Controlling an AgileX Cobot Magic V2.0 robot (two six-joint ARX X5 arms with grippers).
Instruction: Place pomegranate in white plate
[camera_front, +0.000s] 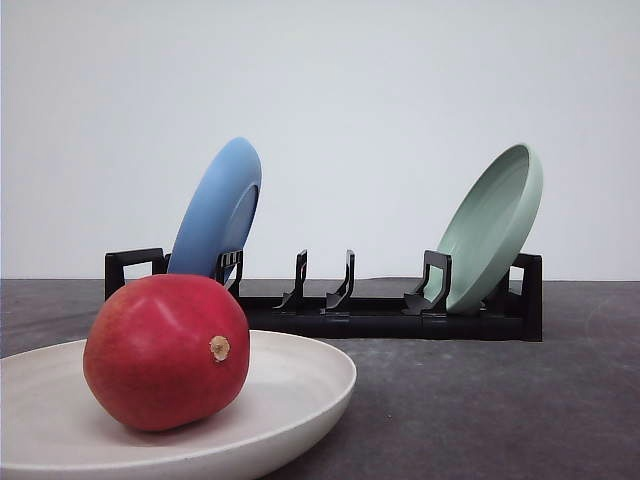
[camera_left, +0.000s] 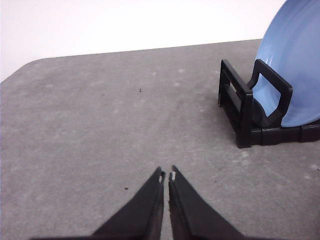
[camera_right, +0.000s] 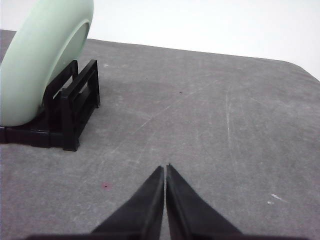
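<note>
Front view: the pomegranate (camera_front: 166, 350) rests inside the white plate (camera_front: 300, 385), seated on the plate's shallow floor toward its left half, stem nub facing the camera; the fruit appears settled and upright enough not to roll. Behind the plate stands a black dish rack (camera_front: 380, 310) on the grey table (camera_front: 480, 400), holding a blue plate (camera_front: 217, 212) at its left end and a pale green plate (camera_front: 490, 225) at its right end, both tilted on edge. Left wrist view: the left gripper (camera_left: 167, 176) has its fingers pressed together with only a hairline gap, nothing held between them; bare table lies directly ahead of the tips, and the rack end with the blue plate sits ahead and off to one side, well apart from the claw. Right wrist view: the right gripper (camera_right: 164, 168) is likewise pressed together and empty; the green plate and its rack end lie ahead and to the other side, well apart. Judgement: the placement looks complete — the remaining step is to hold both arms clear. To do this well, keep both claws low-risk (closed, away from the rack uprights) and avoid any sweep toward the white plate's rim, since a nudge could tip the shallow plate or set the round fruit rolling out.
</note>
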